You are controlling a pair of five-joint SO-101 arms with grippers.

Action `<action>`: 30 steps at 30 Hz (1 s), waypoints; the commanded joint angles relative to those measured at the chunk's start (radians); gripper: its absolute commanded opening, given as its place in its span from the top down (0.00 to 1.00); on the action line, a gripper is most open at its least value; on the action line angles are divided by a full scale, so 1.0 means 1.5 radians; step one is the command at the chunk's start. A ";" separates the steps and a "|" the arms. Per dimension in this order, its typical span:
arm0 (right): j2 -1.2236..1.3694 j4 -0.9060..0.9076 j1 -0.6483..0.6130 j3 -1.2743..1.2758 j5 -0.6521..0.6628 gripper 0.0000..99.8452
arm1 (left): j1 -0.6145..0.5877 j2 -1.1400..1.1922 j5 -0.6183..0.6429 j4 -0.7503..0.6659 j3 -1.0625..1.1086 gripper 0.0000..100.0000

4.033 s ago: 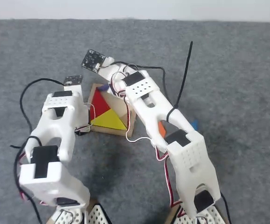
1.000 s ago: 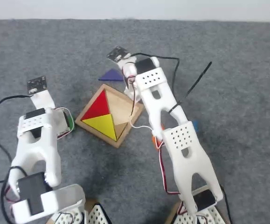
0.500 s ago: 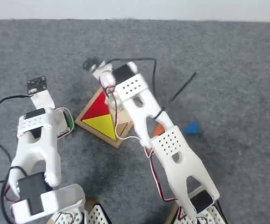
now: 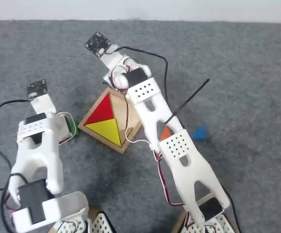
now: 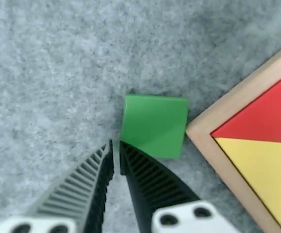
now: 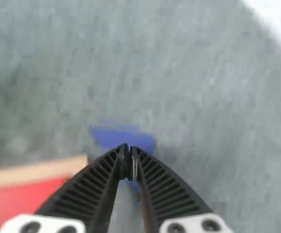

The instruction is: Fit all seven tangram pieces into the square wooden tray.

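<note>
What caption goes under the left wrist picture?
Left end effector, shut, beside a green square at a corner of the wooden tray.

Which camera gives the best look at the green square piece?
The left wrist view: the green square lies whole on the carpet, by the wooden tray's corner. The high view catches a sliver of it beside the left arm. The right wrist view faces a blue piece instead.

Both arms are white printed shells: left arm (image 4: pixel 38 145), right arm (image 4: pixel 179 150). Black servo blocks (image 4: pixel 33 195) sit at the joints, and the right links carry dotted hole grids (image 4: pixel 179 143). Black cable (image 4: pixel 189 98); thin red-white wires (image 4: pixel 163 178). Small camera board (image 4: pixel 96 43) on each wrist. Left tool (image 5: pixel 115 145): grey ribbed finger (image 5: pixel 74 196), black ribbed finger (image 5: pixel 147 177). Right tool (image 6: pixel 126 148): both black, white screw mounts.
</note>
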 commanded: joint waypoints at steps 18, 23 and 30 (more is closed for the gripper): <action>-0.020 -0.092 0.035 0.139 0.041 0.99 | 0.002 -0.006 0.006 0.004 -0.022 0.97; -0.043 0.019 0.069 0.136 0.051 0.99 | 0.008 -0.023 0.025 -0.052 -0.055 0.97; -0.178 0.187 0.153 0.070 -0.094 0.99 | 0.146 0.042 0.117 -0.133 -0.239 0.97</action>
